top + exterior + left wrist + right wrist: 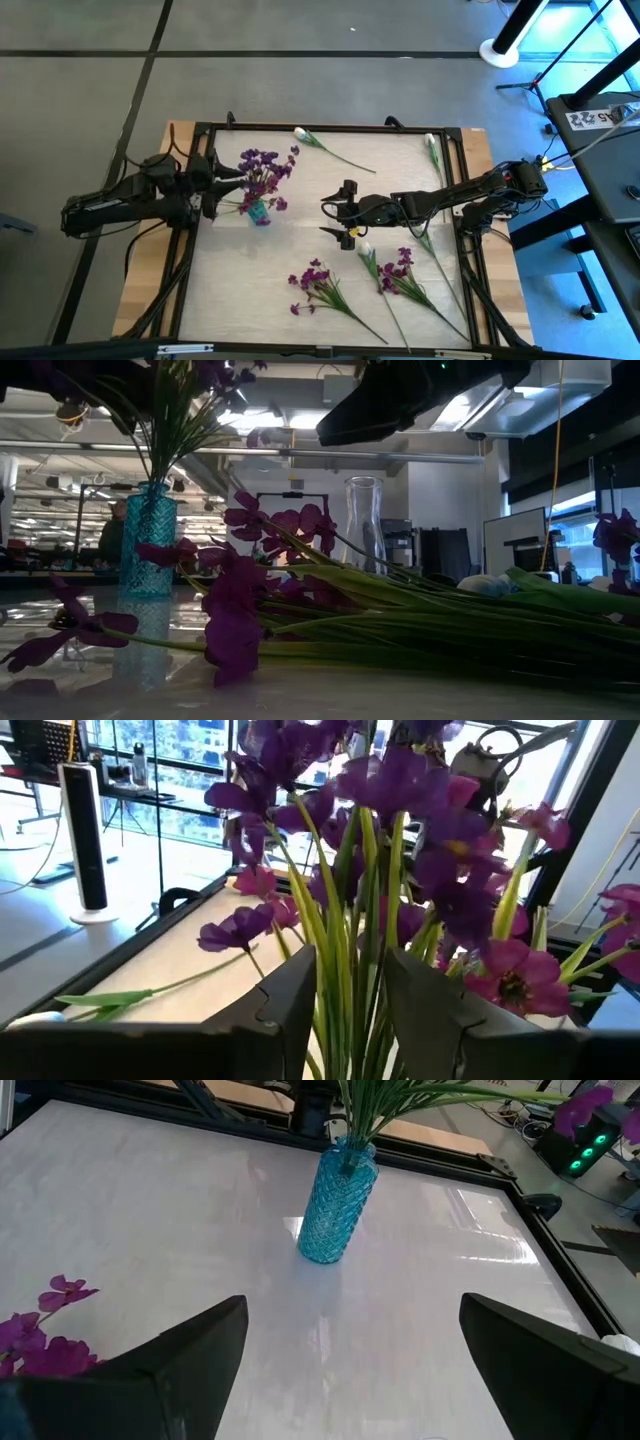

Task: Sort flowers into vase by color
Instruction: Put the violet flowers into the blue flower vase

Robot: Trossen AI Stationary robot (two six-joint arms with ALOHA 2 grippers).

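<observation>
A blue patterned vase [338, 1205] stands left of the table's middle, and a bunch of purple flowers [263, 172] sticks up from it on green stems [345, 955]. My left gripper [220, 186] hangs level just left of the bunch, open, and the stems show through the gap between its fingers [345, 1010]. My right gripper [340, 212] hovers open over the middle of the table, facing the blue vase, with nothing between its fingers [350, 1370]. More purple flowers [315, 282] [397, 270] lie flat near the front edge. White flowers [301, 133] [431, 142] lie toward the back.
A clear glass vase [364, 525] stands upright behind the lying stems in the low view. Another white flower [366, 250] lies just in front of my right gripper. A black frame [330, 127] borders the white mat. Bare mat lies front left.
</observation>
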